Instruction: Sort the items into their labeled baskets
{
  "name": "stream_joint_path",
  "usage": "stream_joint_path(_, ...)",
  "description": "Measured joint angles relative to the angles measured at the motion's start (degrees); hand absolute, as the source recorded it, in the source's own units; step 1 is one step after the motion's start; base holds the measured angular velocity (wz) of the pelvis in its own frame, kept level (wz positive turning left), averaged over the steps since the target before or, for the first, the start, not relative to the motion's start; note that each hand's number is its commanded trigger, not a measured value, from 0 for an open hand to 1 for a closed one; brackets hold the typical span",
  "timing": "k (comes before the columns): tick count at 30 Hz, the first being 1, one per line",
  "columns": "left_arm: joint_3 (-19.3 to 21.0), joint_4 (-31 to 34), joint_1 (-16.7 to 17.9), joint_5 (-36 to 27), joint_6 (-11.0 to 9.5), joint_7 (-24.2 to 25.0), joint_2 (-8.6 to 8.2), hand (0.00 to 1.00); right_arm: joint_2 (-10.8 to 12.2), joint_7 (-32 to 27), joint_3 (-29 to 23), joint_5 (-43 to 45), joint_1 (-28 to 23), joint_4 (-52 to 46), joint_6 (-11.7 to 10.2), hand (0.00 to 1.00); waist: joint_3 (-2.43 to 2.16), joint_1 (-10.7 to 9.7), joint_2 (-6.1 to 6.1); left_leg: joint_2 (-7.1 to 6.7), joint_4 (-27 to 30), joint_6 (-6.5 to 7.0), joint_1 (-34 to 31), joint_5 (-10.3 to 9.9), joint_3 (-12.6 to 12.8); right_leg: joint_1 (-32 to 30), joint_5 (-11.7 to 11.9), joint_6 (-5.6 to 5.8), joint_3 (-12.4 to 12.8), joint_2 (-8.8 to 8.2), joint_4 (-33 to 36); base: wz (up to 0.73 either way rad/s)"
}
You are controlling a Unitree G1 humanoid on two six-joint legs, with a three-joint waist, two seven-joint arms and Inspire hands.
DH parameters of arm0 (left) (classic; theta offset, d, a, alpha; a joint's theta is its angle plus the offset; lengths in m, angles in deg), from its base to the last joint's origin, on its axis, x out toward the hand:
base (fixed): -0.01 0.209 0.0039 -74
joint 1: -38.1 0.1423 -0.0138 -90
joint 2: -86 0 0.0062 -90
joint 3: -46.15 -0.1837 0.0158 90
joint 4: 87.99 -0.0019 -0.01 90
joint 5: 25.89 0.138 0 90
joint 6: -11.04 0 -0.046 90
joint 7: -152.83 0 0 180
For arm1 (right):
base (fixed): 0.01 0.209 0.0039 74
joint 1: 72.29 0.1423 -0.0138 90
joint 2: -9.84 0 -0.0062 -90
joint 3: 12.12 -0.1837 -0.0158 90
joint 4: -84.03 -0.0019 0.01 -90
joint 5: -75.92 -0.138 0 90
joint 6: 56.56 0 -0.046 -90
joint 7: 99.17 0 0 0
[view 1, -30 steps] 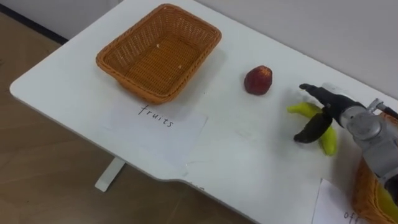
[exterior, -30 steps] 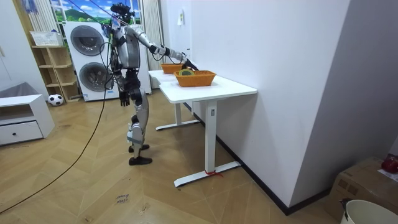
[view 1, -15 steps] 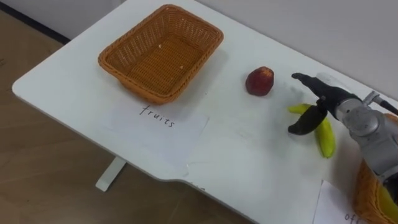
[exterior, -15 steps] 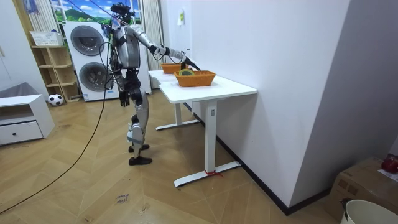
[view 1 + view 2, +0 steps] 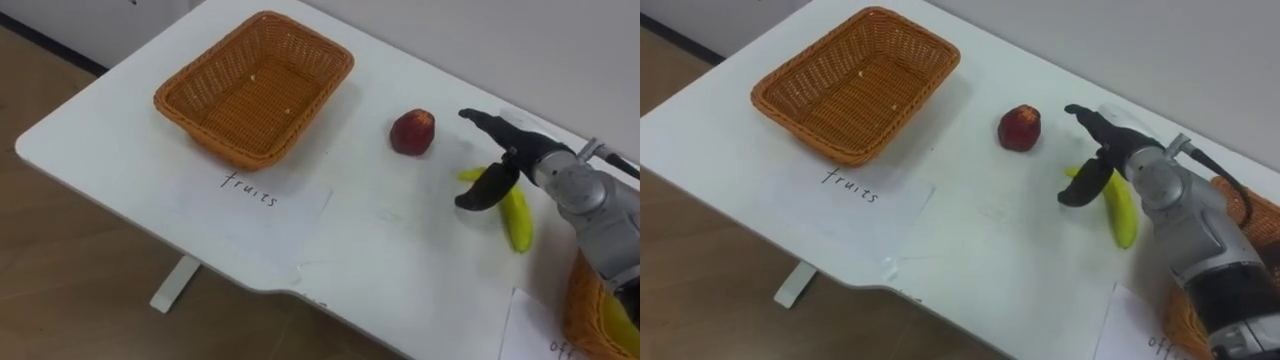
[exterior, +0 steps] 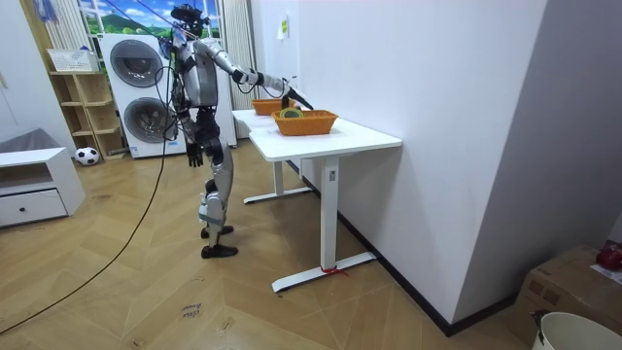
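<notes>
Reaching across the white counter [image 5: 380,250], we are holding our right hand [image 5: 528,160] spread and empty over the yellow banana [image 5: 517,218] beside the red apple [image 5: 412,132]. Closing off-centre, we are risking knocking it away.

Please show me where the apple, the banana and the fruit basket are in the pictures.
apple [image 5: 412,132], left eye view, the middle of its red skin.
banana [image 5: 518,222], left eye view, its lower yellow half.
basket [image 5: 250,92], left eye view, its bare woven bottom.
</notes>
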Motion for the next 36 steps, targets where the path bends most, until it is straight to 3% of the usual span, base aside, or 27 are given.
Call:
stream_joint_path(5,-0.04,1.40,0.61,0.00,0.32,0.00,0.04,0.00,0.00,-0.14,0.00,-0.36,-0.36,2.98,0.40,0.00,-0.04,-0.07,0.09,0.01,0.10,0.00,-0.07,0.00,0.01,-0.08,0.00,0.00,-0.08,0.01,0.00,0.00)
stream_joint_path(12,-0.03,1.45,1.06,0.00,0.47,-0.15,0.05,0.00,0.00,-0.84,0.00,-1.95,-0.36,6.32,0.59,0.00,-0.63,-0.03,0.25,0.01,0.17,0.00,0.01,0.01,0.05,-0.10,0.00,0.00,-0.11,-0.01,0.00,0.00)
stream_joint_path(36,-0.01,3.26,1.24,0.11,2.91,0.67,0.04,0.00,0.01,0.35,-0.72,-3.15,-0.23,10.90,2.15,0.00,-0.54,0.20,0.54,0.05,0.16,0.00,-0.11,0.01,0.05,-0.48,0.00,0.00,-0.05,-0.01,0.01,0.00)
